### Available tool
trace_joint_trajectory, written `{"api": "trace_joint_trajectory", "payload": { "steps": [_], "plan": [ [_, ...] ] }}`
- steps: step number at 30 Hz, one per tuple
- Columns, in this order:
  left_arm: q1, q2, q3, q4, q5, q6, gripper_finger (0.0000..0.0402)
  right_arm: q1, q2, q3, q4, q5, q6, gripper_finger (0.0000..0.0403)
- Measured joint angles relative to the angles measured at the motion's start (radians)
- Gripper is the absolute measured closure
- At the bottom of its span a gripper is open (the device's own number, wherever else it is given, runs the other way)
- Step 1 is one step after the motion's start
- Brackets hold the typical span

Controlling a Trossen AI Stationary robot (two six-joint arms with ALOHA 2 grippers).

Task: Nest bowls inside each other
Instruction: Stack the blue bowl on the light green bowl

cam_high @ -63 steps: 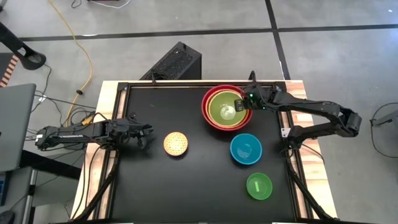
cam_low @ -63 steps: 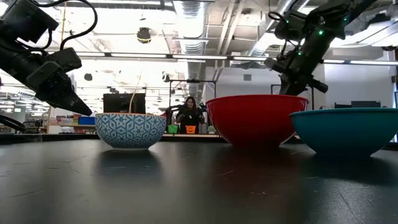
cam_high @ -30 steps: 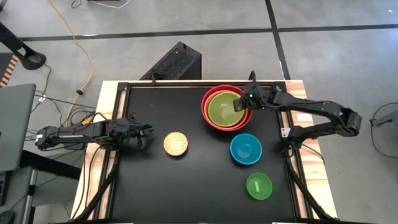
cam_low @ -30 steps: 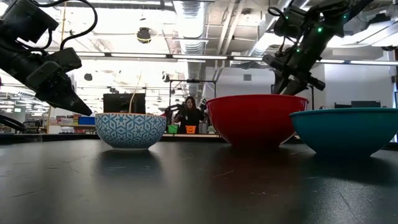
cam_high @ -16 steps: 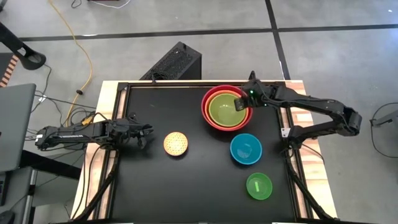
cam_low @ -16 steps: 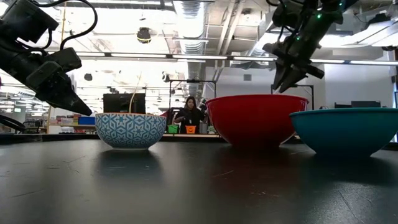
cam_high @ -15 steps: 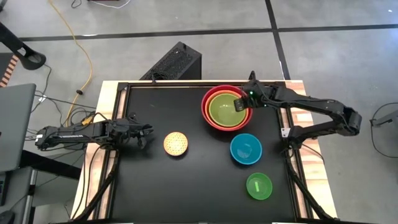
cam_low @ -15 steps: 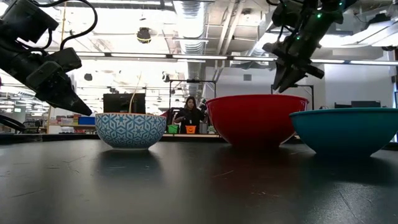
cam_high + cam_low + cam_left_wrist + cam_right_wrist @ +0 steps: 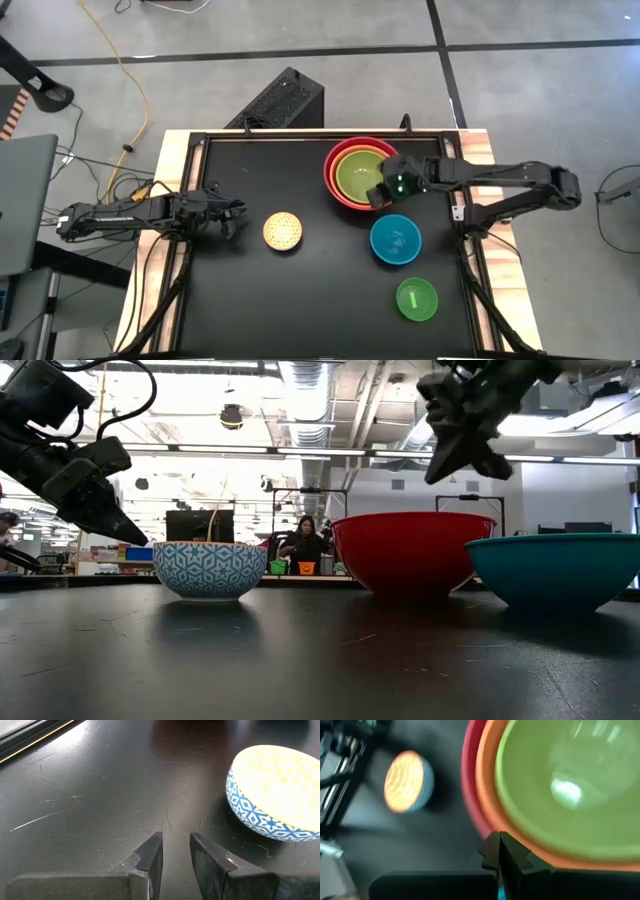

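The red bowl (image 9: 362,173) is taken as the landmark, standing toward the far edge of the black table (image 9: 300,300). Well to its left, at the table's left edge, the left gripper (image 9: 232,214) is held low over the surface; its fingers (image 9: 152,855) are seen nearly together with a narrow gap between them, and nothing is gripped. Between that gripper and the red bowl, nearer the gripper, the small speckled yellow bowl (image 9: 283,231) is set upright on the table, its outside patterned in blue and white (image 9: 210,569); it is touched by neither arm. Inside the red bowl the orange bowl (image 9: 346,153) is nested, and inside that the lime green bowl (image 9: 360,176); the three rims are seen one within another in the right wrist view (image 9: 580,795). Over the red bowl's right near rim the right gripper (image 9: 378,195) is poised above the bowls; its fingers (image 9: 492,851) are pressed together and empty. To the right of the red bowl and nearer the front, the blue bowl (image 9: 395,241) is placed alone; farther toward the front edge, the small bright green bowl (image 9: 417,299) is set apart from the rest.
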Motion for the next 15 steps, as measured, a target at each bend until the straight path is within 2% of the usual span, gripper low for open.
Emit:
{"api": "trace_joint_trajectory", "payload": {
  "steps": [9,15],
  "plan": [
    [0.000,0.000,0.000,0.000,0.000,0.000,0.0315,0.262,0.000,0.000,-0.155,0.029,0.356,0.0342],
    [0.000,0.000,0.000,0.000,0.000,0.000,0.0315,0.330,0.000,0.000,-0.396,0.087,0.532,0.0308]
  ]
}}
